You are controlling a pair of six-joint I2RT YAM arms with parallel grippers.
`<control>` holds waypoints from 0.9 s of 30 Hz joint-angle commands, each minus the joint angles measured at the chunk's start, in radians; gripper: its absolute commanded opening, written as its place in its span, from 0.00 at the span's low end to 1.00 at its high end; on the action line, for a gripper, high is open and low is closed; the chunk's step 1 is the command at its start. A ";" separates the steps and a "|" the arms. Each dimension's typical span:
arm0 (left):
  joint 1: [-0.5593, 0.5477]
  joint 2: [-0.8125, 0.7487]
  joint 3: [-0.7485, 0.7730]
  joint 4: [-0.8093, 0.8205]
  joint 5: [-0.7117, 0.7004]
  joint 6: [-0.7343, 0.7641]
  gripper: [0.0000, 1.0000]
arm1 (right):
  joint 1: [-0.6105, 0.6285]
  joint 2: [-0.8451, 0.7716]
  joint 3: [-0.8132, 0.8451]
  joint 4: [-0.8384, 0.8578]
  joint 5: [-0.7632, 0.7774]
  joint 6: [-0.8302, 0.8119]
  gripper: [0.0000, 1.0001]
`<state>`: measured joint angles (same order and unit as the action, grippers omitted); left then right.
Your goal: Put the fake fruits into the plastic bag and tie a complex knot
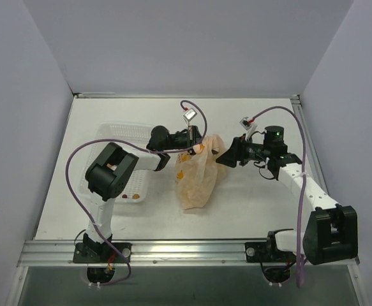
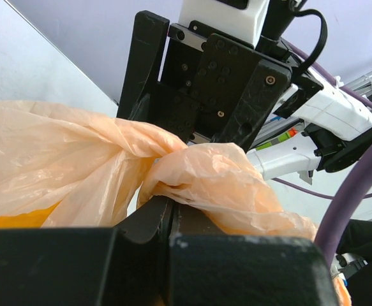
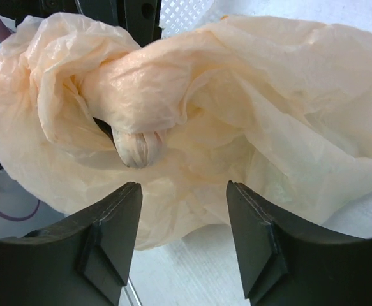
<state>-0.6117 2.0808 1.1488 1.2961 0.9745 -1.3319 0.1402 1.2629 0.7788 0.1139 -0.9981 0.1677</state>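
Progress check, top view: plastic bag sits mid-table, body slumped toward 6 o'clock, neck gathered up at its 12 o'clock end. No loose fake fruits on the table that I can see. The white mesh tray, at 9 o'clock from the bag, holds only a few small brown bits. So the loading part looks done, IMO. A yellow patch shows thru the film low in the left wrist view, but can't tell fruit from print.

Knot stage:
- Right wrist view: neck is twisted into a thick roll w/ a small tight nub poking down under it. Reads as a first wrap or overhand knot, loose, not cinched.
- Left gripper is at the bag's 12 o'clock. In its own cam the fingers are together, clamped on a bunch of the bag's film that spills up and over them.
- Right gripper is at approx 2 o'clock from the bag, facing the neck. Its fingers stand apart w/ nothing between them, and the bag lies just beyond the tips.

Left to do, by my read: right side needs a hold on the free tail, then a second pass thru, then pull tight. One loose wrap prob doesn't count as a "complex" knot. Roughly two-thirds thru.
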 commanded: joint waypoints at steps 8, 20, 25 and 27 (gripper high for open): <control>-0.010 -0.024 0.011 0.111 -0.020 -0.020 0.00 | 0.088 0.004 0.002 0.257 0.110 0.053 0.48; -0.003 -0.024 0.005 0.115 -0.030 -0.023 0.00 | 0.107 -0.008 -0.007 0.259 0.111 0.058 0.00; 0.024 -0.033 0.005 0.105 -0.014 0.014 0.11 | 0.099 -0.028 -0.007 0.213 0.099 0.024 0.00; 0.039 -0.044 0.002 0.075 -0.001 0.033 0.25 | 0.095 -0.037 -0.001 0.196 0.096 0.018 0.00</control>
<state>-0.5907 2.0808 1.1488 1.2987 0.9298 -1.3384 0.2428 1.2636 0.7620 0.3054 -0.8993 0.2195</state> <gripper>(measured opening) 0.220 0.037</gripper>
